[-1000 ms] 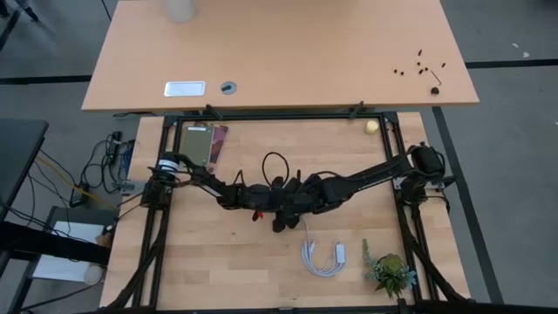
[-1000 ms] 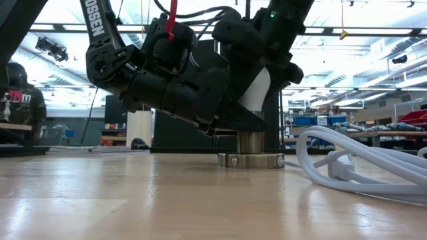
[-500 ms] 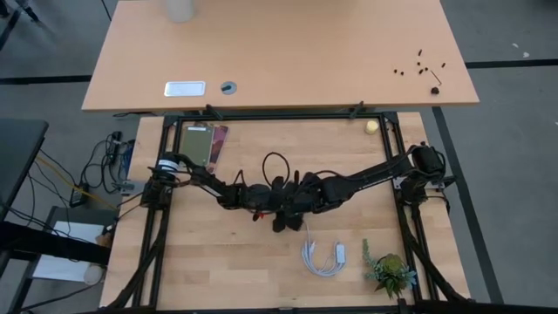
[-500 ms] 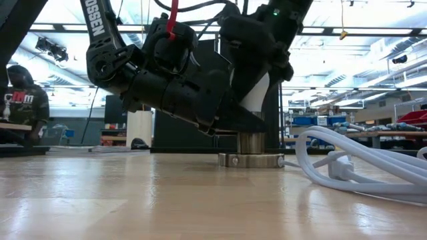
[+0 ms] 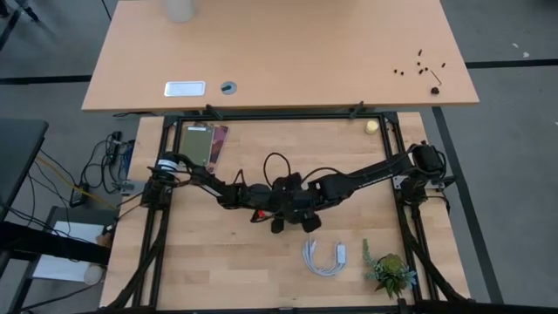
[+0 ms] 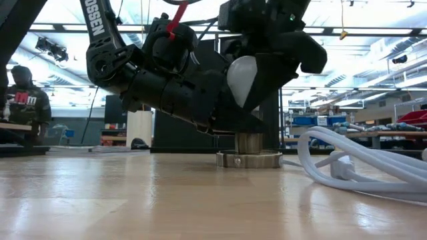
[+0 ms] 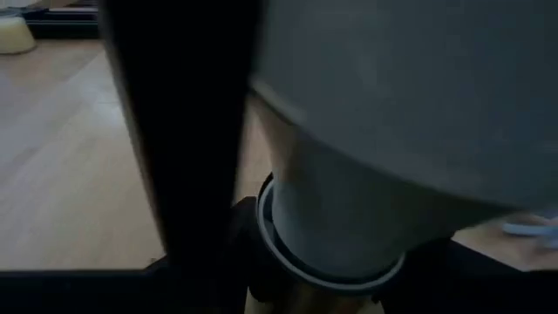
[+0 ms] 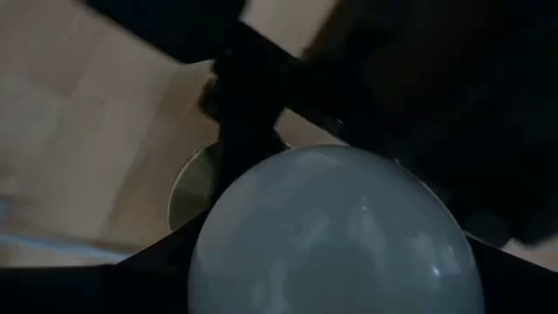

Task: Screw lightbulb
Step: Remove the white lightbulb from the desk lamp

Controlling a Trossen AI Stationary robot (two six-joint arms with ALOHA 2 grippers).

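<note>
In the low view, nearest the camera, the coiled white cable with its plug [image 6: 347, 167] lies on the pale wooden table [image 6: 133, 200], and just beyond it the round flat metallic socket disc [image 6: 249, 159] sits with the frosted-white rounded lightbulb [image 6: 243, 79] standing upright above it, silvery-grey screw base down in the socket. The right gripper [image 5: 307, 215] comes down over the bulb's dome with its dark fingers pinching the glass, while the left gripper [image 5: 281, 221] reaches low at the socket, fingers closed around the silvery collar. Farther off, a person [image 6: 20, 100] sits in the room behind.
</note>
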